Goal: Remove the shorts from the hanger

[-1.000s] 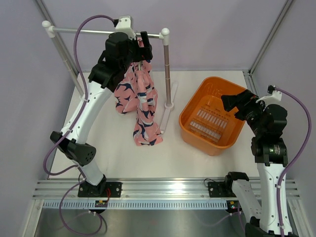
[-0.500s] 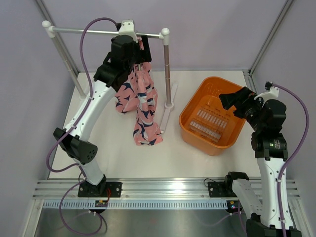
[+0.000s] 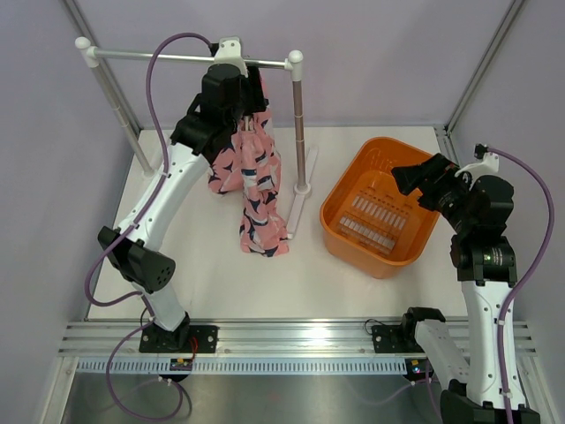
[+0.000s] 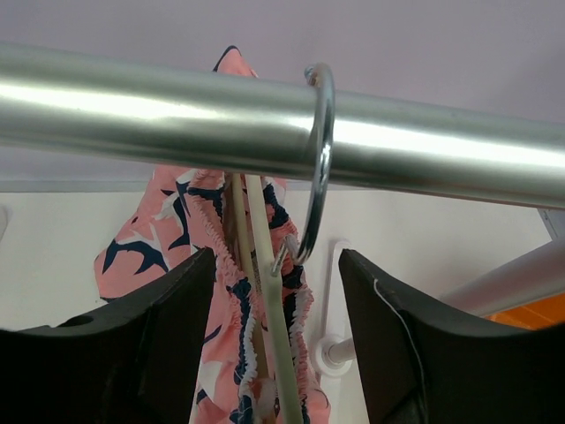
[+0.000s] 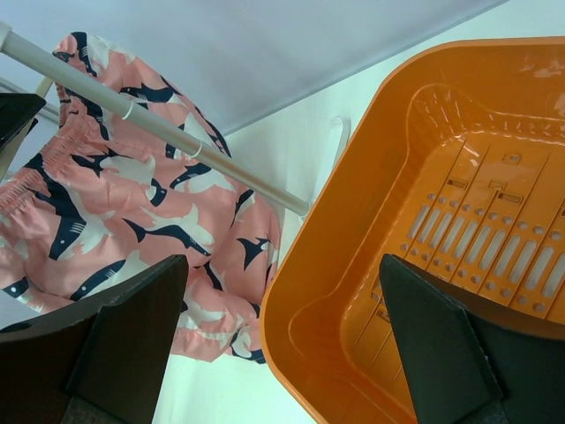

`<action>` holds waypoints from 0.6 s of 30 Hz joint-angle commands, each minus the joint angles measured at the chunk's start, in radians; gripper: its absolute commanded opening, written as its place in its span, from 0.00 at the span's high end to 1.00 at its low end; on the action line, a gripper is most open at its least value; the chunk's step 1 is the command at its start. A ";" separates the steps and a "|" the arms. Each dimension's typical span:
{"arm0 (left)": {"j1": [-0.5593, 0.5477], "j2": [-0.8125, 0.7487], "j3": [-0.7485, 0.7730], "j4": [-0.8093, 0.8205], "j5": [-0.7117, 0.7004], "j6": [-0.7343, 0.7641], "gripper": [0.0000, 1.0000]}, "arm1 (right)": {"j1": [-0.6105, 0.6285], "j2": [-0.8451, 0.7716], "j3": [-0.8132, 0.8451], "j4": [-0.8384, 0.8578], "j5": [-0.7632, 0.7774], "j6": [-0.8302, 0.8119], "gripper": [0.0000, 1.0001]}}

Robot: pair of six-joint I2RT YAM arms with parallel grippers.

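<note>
Top external view: I see the shorts [image 3: 252, 177] hanging from the grey rail [image 3: 177, 58] at the back left of the table [image 3: 203, 265], draped down in a long pink, navy and white fold. My left gripper [image 3: 252, 93] is raised to the rail, right at the top of the garment. To the right, well apart from the shorts, sits an orange basket [image 3: 349, 181], and my right gripper [image 3: 406, 179] hovers above its far right part with nothing in it.

Left wrist view: the hanger [image 4: 265, 291] is a pale rod hanging by its metal hook [image 4: 320, 168], which loops over the rail [image 4: 132, 110]. The gathered waistband of the shorts [image 4: 168, 238] bunches around the rod. The left gripper [image 4: 274, 265] has its fingers [image 4: 168, 318] spread on either side of hanger and waistband, with a gap showing on both sides, so the jaws are closing but grasp nothing yet.

Right wrist view: the right gripper [image 5: 282, 265] has its jaws spread wide and bare, above the basket [image 5: 397, 79]. The shorts [image 5: 115, 221] hang from the rail [image 5: 177, 132] off to the left.
</note>
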 commanded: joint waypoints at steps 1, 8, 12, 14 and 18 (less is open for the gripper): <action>-0.005 0.003 -0.012 0.046 0.000 -0.009 0.41 | 0.007 0.006 0.040 -0.011 -0.030 0.005 0.00; -0.005 -0.013 -0.021 0.045 -0.010 0.005 0.60 | 0.007 -0.011 0.035 -0.012 -0.021 0.003 0.01; -0.005 -0.028 -0.018 0.045 -0.023 0.020 0.80 | 0.007 -0.020 0.026 -0.011 -0.023 0.005 0.01; -0.005 -0.034 -0.013 0.043 -0.027 0.033 0.86 | 0.007 -0.028 0.023 -0.008 -0.021 0.005 0.01; -0.005 -0.057 -0.016 0.051 -0.026 0.055 0.99 | 0.007 -0.039 0.003 0.004 -0.021 0.008 0.01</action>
